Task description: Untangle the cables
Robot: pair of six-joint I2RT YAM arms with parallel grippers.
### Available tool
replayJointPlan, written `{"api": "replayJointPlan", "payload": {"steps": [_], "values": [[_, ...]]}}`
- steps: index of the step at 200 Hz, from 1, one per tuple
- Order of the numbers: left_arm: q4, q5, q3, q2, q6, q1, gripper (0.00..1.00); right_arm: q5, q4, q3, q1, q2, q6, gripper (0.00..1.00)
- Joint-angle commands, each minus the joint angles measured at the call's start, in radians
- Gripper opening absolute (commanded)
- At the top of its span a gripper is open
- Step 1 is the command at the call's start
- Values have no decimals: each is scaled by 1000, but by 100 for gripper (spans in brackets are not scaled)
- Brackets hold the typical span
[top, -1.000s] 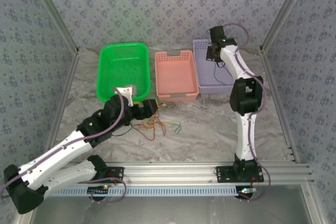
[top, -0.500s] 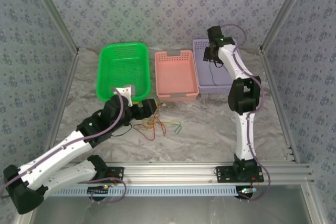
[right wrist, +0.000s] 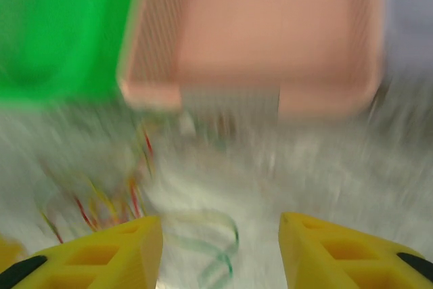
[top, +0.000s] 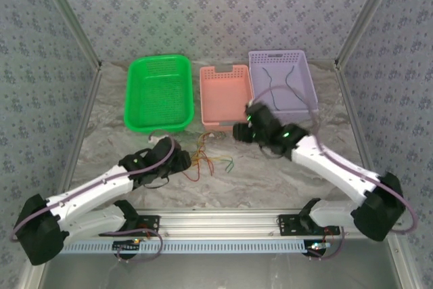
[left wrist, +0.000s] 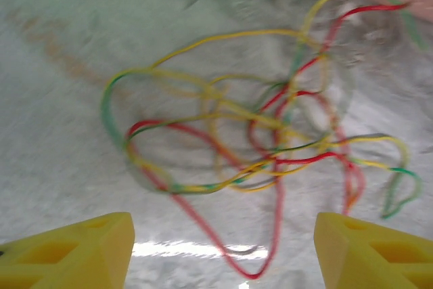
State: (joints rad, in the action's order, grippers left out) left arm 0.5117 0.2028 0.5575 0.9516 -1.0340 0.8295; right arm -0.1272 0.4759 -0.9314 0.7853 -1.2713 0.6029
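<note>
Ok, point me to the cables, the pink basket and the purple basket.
cables (left wrist: pixel 279 141): left wrist view, on the middle of the tangle.
pink basket (top: pixel 226 96): top external view, on its bare floor.
purple basket (top: pixel 276 53): top external view, on its far rim.

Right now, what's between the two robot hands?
The tangled cables lie between the left gripper and the right gripper, as the top view shows.

Swung right gripper (top: pixel 238 131) off purple basket (top: pixel 306 76), down low before pink basket (top: pixel 226 70) front; opened jaws. Released dark cable (top: pixel 270 89), lying behind it in purple basket. Lowered left gripper (top: pixel 185 161), tangled cables (top: pixel 207 162) just ahead; perhaps narrowed jaws slightly.
</note>
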Motion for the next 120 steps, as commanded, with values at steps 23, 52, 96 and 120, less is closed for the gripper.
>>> {"api": "replayJointPlan", "payload": {"steps": [23,52,96,120], "values": [[-37,21,-155,-167,-174,3,63,-47,-57,105,195,-146,67,60],[-156,-14,-169,-82,-195,3,63,-43,-105,89,202,-252,35,60],[-289,2,-134,78,-196,0,64,-90,-126,49,181,-351,-5,59],[-326,22,-111,176,-189,-7,64,-78,-144,27,160,-386,-26,52]]}}
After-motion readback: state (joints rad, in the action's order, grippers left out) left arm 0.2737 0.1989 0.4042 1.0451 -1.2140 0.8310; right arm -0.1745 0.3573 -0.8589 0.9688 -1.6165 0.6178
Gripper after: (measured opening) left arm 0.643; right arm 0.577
